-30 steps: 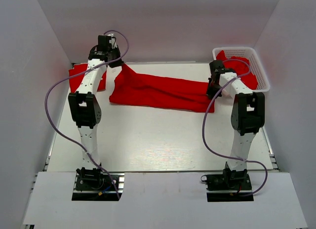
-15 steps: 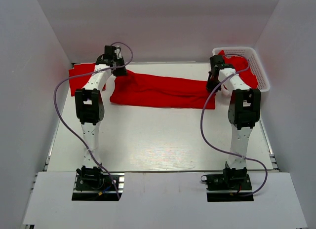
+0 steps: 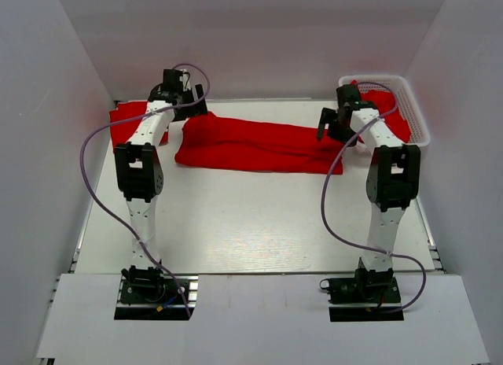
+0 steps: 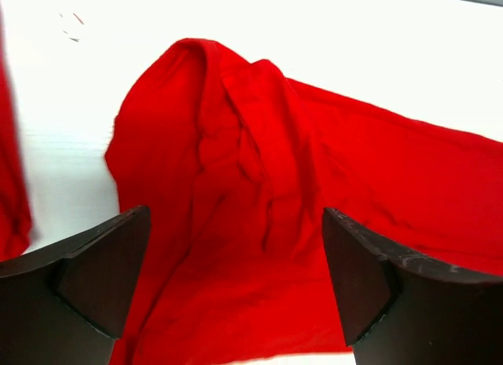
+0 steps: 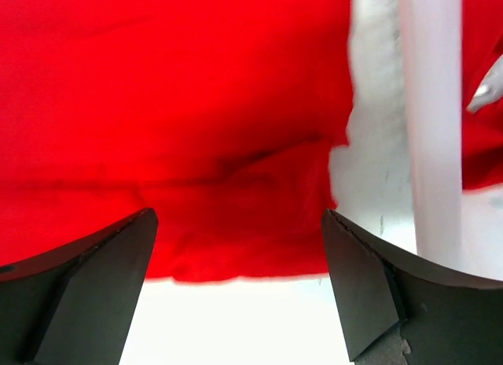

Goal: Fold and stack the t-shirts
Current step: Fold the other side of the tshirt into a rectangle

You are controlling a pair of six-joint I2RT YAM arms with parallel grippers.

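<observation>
You have one red t-shirt (image 3: 259, 145) laid as a long, narrow band across the far half of the table (image 3: 251, 223), running left to right between the two arms. It looks folded lengthwise already, though the layers cannot be counted from these views. The left gripper (image 4: 236, 214) hangs over the shirt's left end with its fingers (image 4: 94, 278) spread wide and nothing between them; the cloth below is bunched into a rounded hump with several creases. The right gripper (image 5: 240, 215) sits over the right end, likewise spread wide and holding nothing, and the cloth there lies flatter, with its near hem showing against the white surface. With one gripper at each end, you are placed to take both ends at once, which a limp, wide garment calls for if it is to fold without sagging. A second mass of red cloth (image 3: 126, 117) lies at the far left edge, partly behind the left arm; I judge it to be the stack, though its folds cannot be confirmed. More red shirts (image 3: 397, 117) sit in the white lattice basket (image 3: 416, 105) at the far right, just beside the right gripper, so I judge the task well short of complete. Smooth the left hump before the next fold, or the crease will set crooked.
</observation>
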